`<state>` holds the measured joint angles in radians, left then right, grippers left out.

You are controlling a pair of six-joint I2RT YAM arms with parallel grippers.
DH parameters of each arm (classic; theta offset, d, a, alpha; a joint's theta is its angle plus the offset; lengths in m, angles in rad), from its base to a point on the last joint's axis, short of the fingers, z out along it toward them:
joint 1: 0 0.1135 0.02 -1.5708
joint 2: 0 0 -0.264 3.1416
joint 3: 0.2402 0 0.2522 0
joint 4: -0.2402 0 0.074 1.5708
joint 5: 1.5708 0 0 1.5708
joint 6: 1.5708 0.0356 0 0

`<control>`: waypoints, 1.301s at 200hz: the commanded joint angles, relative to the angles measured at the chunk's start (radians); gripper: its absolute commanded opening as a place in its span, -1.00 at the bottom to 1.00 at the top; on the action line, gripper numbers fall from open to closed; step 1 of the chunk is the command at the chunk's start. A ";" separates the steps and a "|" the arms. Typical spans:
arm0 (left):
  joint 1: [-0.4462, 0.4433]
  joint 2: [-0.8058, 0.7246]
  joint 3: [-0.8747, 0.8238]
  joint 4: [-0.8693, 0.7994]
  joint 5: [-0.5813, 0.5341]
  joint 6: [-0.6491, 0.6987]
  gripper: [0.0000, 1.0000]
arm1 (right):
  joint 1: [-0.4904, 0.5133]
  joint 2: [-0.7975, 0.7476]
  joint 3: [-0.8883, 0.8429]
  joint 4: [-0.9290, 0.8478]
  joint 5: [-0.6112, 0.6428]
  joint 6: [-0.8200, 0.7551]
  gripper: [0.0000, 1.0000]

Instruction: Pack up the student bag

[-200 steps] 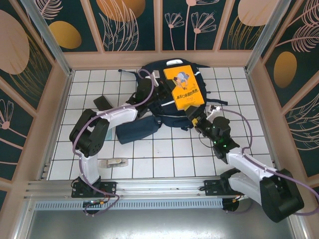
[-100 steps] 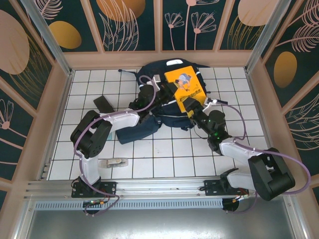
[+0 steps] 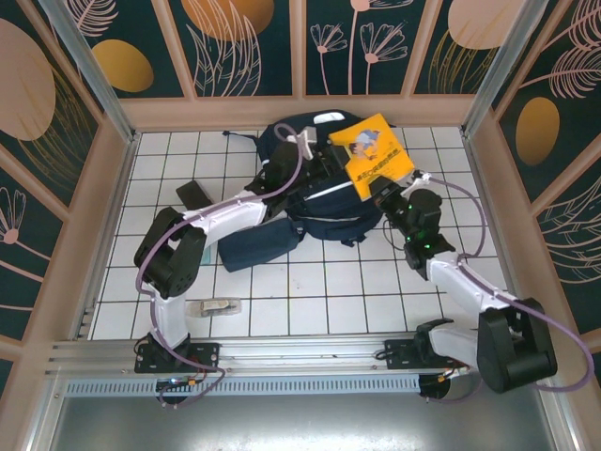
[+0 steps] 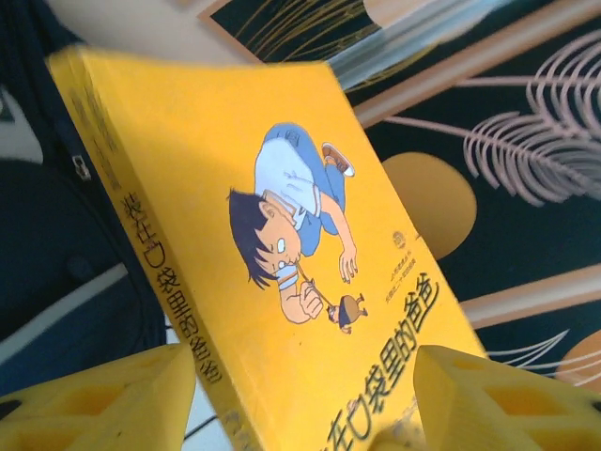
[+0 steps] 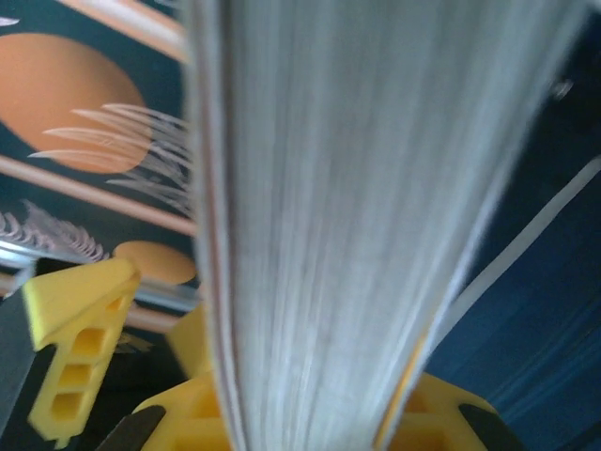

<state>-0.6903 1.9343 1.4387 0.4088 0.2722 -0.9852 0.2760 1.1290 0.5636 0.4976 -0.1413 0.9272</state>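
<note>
Counts: two arms, one student bag, one yellow book, one navy pencil pouch, one small clear packet, one flat black item.

Near left on the white tiled surface, the clear packet lies alone. Further in, the pencil pouch touches the bag's near left edge, partly under the left forearm. The black item lies left of the bag, apart from it.

The student bag lies flat at the far middle of the surface, straps trailing. The left arm crosses its left half and hides part of it.

The right pincer is at the bag's right edge, clamped on the near corner of the yellow book. The wrist view has the page edge running up between its fingers. The book is tilted and raised over the bag's far right part.

The left pincer is over the bag's middle, just left of the book. Its jaws are spread wide, with the cover facing it and no grip.
</note>
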 commanded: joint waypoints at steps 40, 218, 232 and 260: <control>-0.001 0.225 0.410 -0.700 -0.040 0.693 0.26 | -0.147 -0.161 0.086 -0.374 0.072 -0.273 -1.00; -0.022 0.359 0.528 -0.947 0.087 0.925 0.34 | -0.274 -0.216 0.015 -0.482 -0.086 -0.266 -1.00; -0.024 0.367 0.532 -0.960 0.077 0.933 0.35 | -0.274 -0.217 0.012 -0.481 -0.090 -0.263 -1.00; -0.046 0.390 0.534 -0.999 0.035 0.958 0.33 | -0.274 -0.222 0.009 -0.485 -0.092 -0.259 -1.00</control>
<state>-0.7086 2.3306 1.9858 -0.5312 0.3138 -0.0628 0.0116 0.9192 0.5709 -0.0582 -0.2127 0.6785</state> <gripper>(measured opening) 0.669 0.146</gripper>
